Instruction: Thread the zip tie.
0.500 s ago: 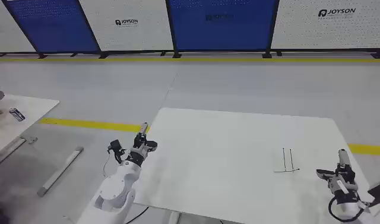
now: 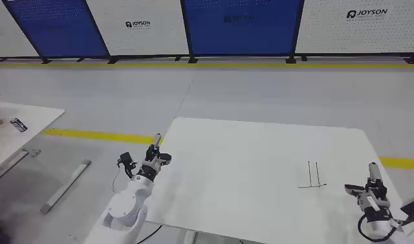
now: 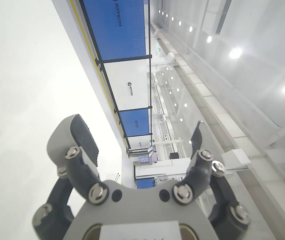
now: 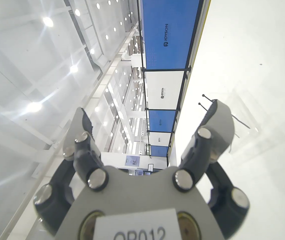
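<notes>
The zip tie [image 2: 309,173] lies flat on the white table [image 2: 259,153], close to its right edge and about midway between the near and far sides. It shows as two thin dark strands side by side, with a short cross-piece at their near ends. From the right wrist view the far ends carry small knobs, but I cannot tell whether this is one tie doubled over or two separate ties. Nothing touches it. The right claw [image 4: 150,121] hangs at the right edge, just beside the strands yet apart from them, with its jaws spread wide and nothing between them. The left claw [image 3: 142,138] sits over the left edge, well apart from the tie, and it too is released and holds nothing. Both claws point along the table towards its far edge rather than down at the surface. This looks like a resting pose, one that leaves the tie in plain sight of the overhead camera. Threading has not yet begun. With the tie on the right arm's side, that claw seems better placed to lift it. The left would then have to cross the table to take the other end, since feeding a tail through a head most likely needs both.
</notes>
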{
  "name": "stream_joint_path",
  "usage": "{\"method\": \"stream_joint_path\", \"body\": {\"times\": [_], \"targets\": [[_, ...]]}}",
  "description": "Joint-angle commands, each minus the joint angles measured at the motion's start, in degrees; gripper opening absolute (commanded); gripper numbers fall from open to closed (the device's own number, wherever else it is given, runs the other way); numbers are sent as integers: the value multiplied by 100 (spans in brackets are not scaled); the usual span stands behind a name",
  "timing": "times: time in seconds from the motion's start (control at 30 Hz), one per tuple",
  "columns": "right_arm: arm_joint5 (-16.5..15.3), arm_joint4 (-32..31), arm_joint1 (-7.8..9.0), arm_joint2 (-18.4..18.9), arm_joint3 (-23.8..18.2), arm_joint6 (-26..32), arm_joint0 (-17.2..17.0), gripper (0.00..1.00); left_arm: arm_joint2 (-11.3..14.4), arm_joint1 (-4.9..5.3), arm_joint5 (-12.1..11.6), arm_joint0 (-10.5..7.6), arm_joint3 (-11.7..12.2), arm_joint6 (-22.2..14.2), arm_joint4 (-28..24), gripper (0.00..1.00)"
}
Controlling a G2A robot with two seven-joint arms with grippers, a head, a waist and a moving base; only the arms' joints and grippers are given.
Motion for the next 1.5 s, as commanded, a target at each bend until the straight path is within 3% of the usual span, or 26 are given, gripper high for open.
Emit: {"method": "stream_joint_path", "body": {"times": [0.0, 0.03, 0.07, 0.13, 0.17, 0.23, 0.27, 0.3, 0.33, 0.37, 0.4, 0.43, 0.47, 0.53, 0.57, 0.6, 0.63, 0.7, 0.73, 0.77, 0.8, 0.83, 0.87, 0.9, 0.97, 1.47], "targets": [[0, 0, 0, 0, 0, 0, 0, 100, 0, 0, 0, 0, 0, 0, 0, 100], [0, 0, 0, 0, 0, 0, 0, 78, 0, 0, 0, 0, 0, 0, 0, 100], [0, 0, 0, 0, 0, 0, 0, 100, 0, 0, 0, 0, 0, 0, 0, 100], [0, 0, 0, 0, 0, 0, 0, 78, 0, 0, 0, 0, 0, 0, 0, 100], [0, 0, 0, 0, 0, 0, 0, 100, 0, 0, 0, 0, 0, 0, 0, 78], [0, 0, 0, 0, 0, 0, 0, 78, 0, 0, 0, 0, 0, 0, 0, 100], [0, 0, 0, 0, 0, 0, 0, 78, 0, 0, 0, 0, 0, 0, 0, 78], [0, 0, 0, 0, 0, 0, 0, 100, 0, 0, 0, 0, 0, 0, 0, 100], [0, 0, 0, 0, 0, 0, 0, 78, 0, 0, 0, 0, 0, 0, 0, 100], [0, 0, 0, 0, 0, 0, 0, 100, 0, 0, 0, 0, 0, 0, 0, 78], [0, 0, 0, 0, 0, 0, 0, 78, 0, 0, 0, 0, 0, 0, 0, 100], [0, 0, 0, 0, 0, 0, 0, 78, 0, 0, 0, 0, 0, 0, 0, 78], [0, 0, 0, 0, 0, 0, 0, 100, 0, 0, 0, 0, 0, 0, 0, 78], [0, 0, 0, 0, 0, 0, 0, 100, 0, 0, 0, 0, 0, 0, 0, 100], [0, 0, 0, 0, 0, 0, 0, 78, 0, 0, 0, 0, 0, 0, 0, 78], [0, 0, 0, 0, 0, 0, 0, 100, 0, 0, 0, 0, 0, 0, 0, 100], [0, 0, 0, 0, 0, 0, 0, 78, 0, 0, 0, 0, 0, 0, 0, 100], [0, 0, 0, 0, 0, 0, 0, 100, 0, 0, 0, 0, 0, 0, 0, 100], [0, 0, 0, 0, 0, 0, 0, 100, 0, 0, 0, 0, 0, 0, 0, 78], [0, 0, 0, 0, 0, 0, 0, 78, 0, 0, 0, 0, 0, 0, 0, 100], [0, 0, 0, 0, 0, 0, 0, 100, 0, 0, 0, 0, 0, 0, 0, 78], [0, 0, 0, 0, 0, 0, 0, 78, 0, 0, 0, 0, 0, 0, 0, 78], [0, 0, 0, 0, 0, 0, 0, 78, 0, 0, 0, 0, 0, 0, 0, 100], [0, 0, 0, 0, 0, 0, 0, 100, 0, 0, 0, 0, 0, 0, 0, 100], [0, 0, 0, 0, 0, 0, 0, 100, 0, 0, 0, 0, 0, 0, 0, 100], [774, -663, 240, 601, 116, 3002, 469, 100, 0, 0, 0, 0, 0, 0, 0, 100]]}}
